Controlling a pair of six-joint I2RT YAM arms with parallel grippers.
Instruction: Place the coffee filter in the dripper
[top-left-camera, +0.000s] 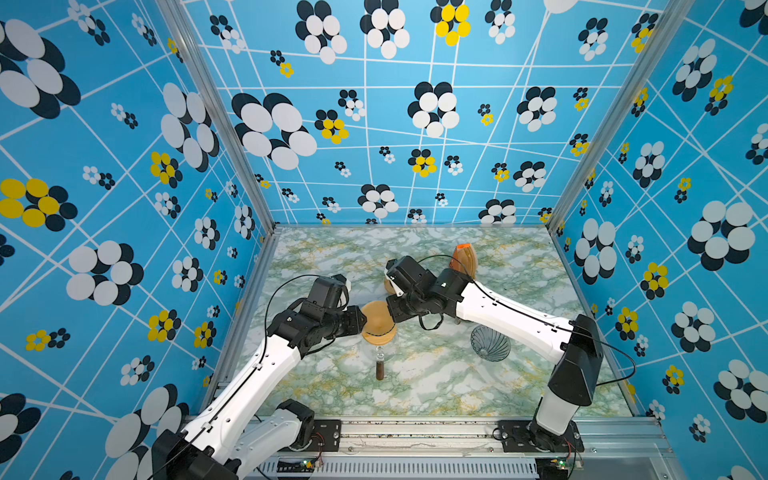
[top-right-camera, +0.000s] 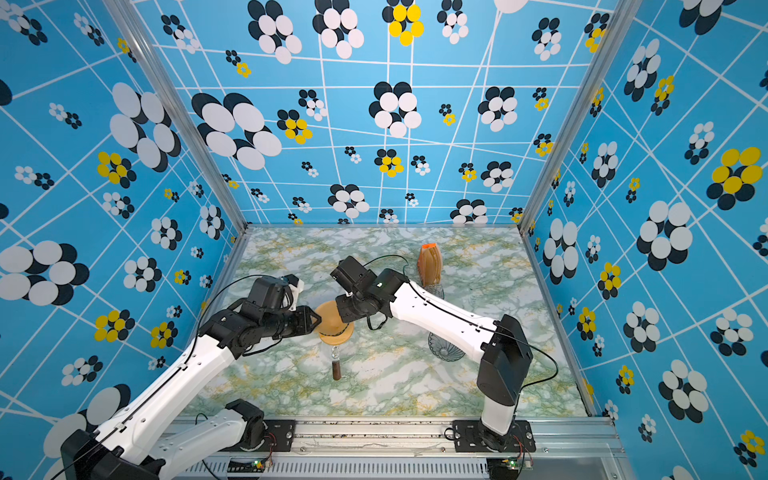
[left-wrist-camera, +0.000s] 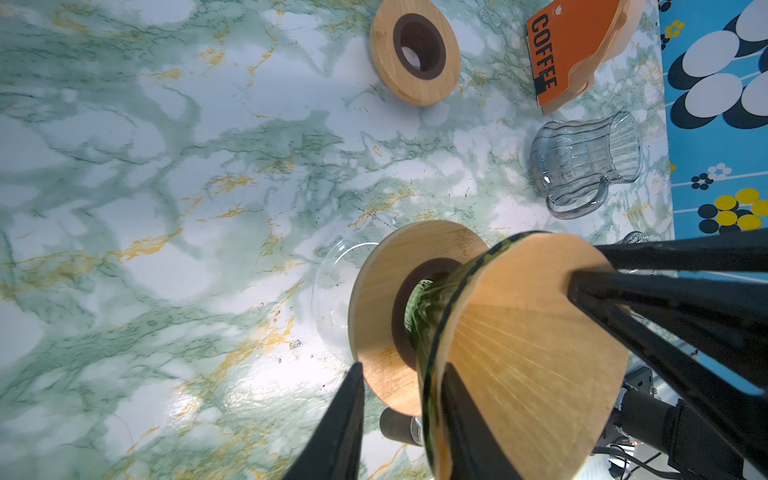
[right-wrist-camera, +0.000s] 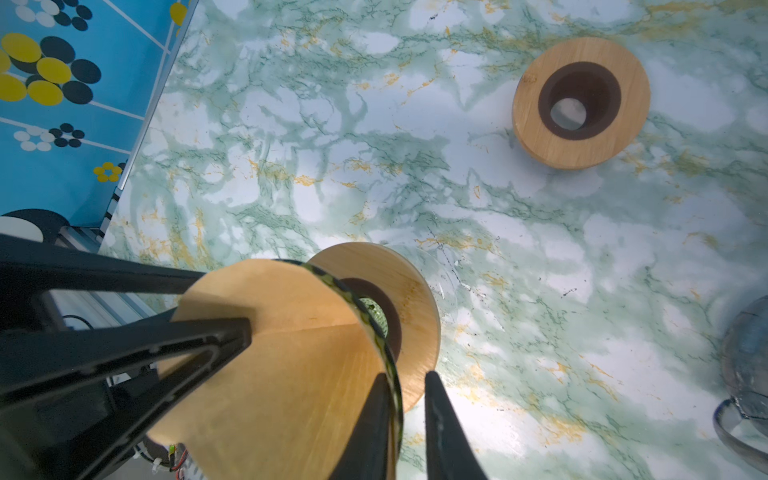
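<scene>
Ribbed tan paper coffee filter (left-wrist-camera: 532, 353) cone in glass dripper (left-wrist-camera: 420, 320), round wooden collar (left-wrist-camera: 380, 311) beneath, left jaws and right jaws parted astride rim

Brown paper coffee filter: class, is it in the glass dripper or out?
In. The brown paper coffee filter sits as an open cone inside the green-rimmed glass dripper in both wrist views.

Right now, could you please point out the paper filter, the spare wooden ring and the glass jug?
paper filter (left-wrist-camera: 519, 332): left wrist view, inner wall.
spare wooden ring (left-wrist-camera: 415, 92): left wrist view, wooden rim.
glass jug (left-wrist-camera: 582, 162): left wrist view, ribbed body.
</scene>
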